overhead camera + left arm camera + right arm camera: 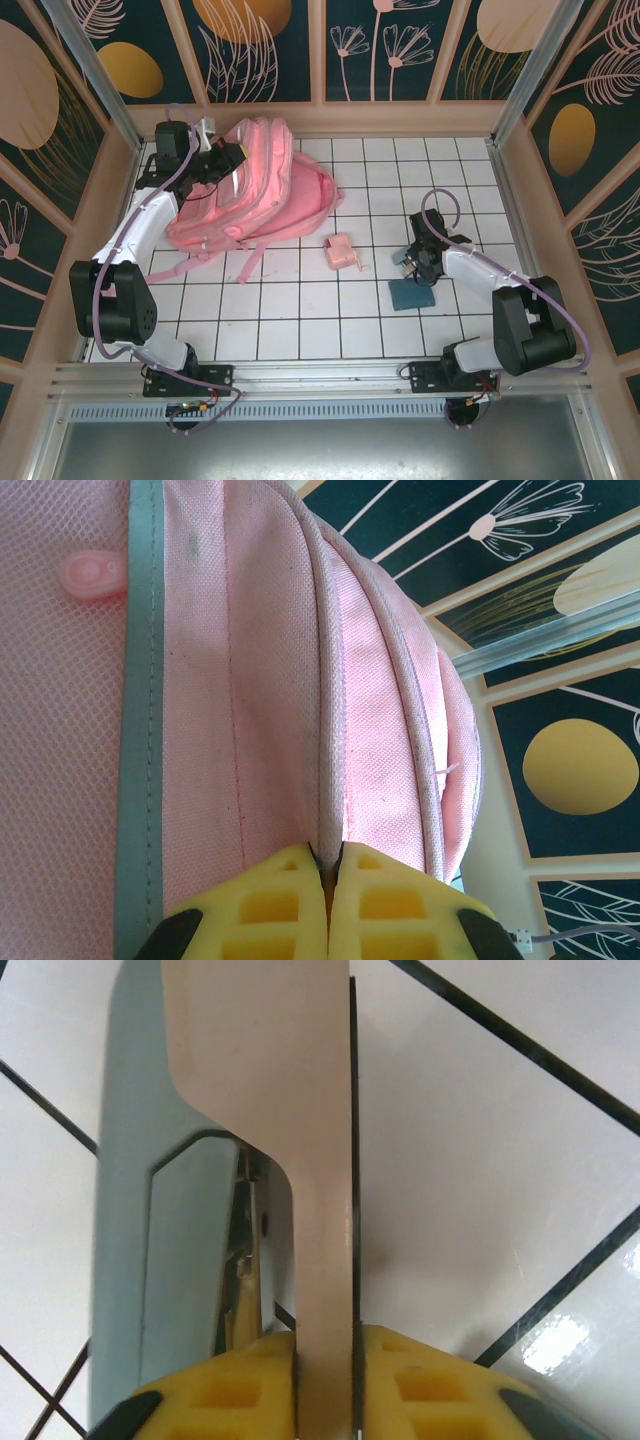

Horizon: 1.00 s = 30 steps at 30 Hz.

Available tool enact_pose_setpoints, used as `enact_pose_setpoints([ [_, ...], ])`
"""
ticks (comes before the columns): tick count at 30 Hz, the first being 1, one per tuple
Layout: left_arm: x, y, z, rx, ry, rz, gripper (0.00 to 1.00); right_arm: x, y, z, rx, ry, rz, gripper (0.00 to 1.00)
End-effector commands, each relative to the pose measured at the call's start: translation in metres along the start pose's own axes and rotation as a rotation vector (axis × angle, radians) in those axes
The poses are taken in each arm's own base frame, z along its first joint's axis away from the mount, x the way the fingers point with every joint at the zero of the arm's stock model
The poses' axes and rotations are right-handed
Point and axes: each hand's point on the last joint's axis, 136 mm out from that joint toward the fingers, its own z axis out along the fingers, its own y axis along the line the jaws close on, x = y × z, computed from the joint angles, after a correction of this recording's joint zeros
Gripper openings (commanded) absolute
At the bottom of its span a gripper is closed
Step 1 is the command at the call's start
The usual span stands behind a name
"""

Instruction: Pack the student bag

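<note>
Yellow-fingered, the right gripper [326, 1350] pinches a thin pale-peach plastic strip [265, 1060] squarely between its pads; I judge it should lift straight, edge-on. The left gripper [326, 860] is clamped on a piped seam of the large pink fabric backpack [380, 710] stretching ahead of its fingers, best held taut.

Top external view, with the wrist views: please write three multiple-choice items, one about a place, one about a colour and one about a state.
1. Where on the table does the student bag lie?
A. near right corner
B. far left
C. near edge, centre
2. What colour is the flat pad on the right half of the table?
A. red
B. yellow
C. teal
3. How is the left gripper?
A. shut on a bag seam
B. wide open
C. open above bare tiles

Key: 1 B, it lies by the back wall, left; 2 C, teal on white tiles; 3 A, its yellow fingers meet on a pink fold.
</note>
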Motion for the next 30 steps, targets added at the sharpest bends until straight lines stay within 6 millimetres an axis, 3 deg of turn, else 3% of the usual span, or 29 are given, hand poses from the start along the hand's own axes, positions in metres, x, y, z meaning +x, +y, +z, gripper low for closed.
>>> enact_pose_setpoints([
  [1,-0.011,-0.022,-0.011,0.055,-0.042,0.063,0.0,-0.006,0.006,-0.008,0.007,-0.02,-0.046,0.14],
  [6,-0.014,-0.029,-0.013,0.071,-0.041,0.067,0.0,-0.011,0.035,-0.021,-0.031,-0.06,-0.138,0.07],
  [9,-0.016,-0.038,-0.015,0.103,-0.042,0.073,0.0,-0.013,0.064,-0.03,-0.065,-0.082,-0.22,0.04],
  [20,-0.018,-0.063,-0.026,0.187,-0.047,0.078,0.0,0.009,0.218,-0.061,-0.315,-0.135,-0.615,0.03],
  [25,-0.015,-0.061,-0.028,0.185,-0.046,0.072,0.0,0.046,0.281,-0.059,-0.471,-0.042,-0.722,0.03],
  [30,-0.013,-0.061,-0.029,0.184,-0.047,0.068,0.0,0.083,0.324,-0.045,-0.534,0.039,-0.831,0.04],
])
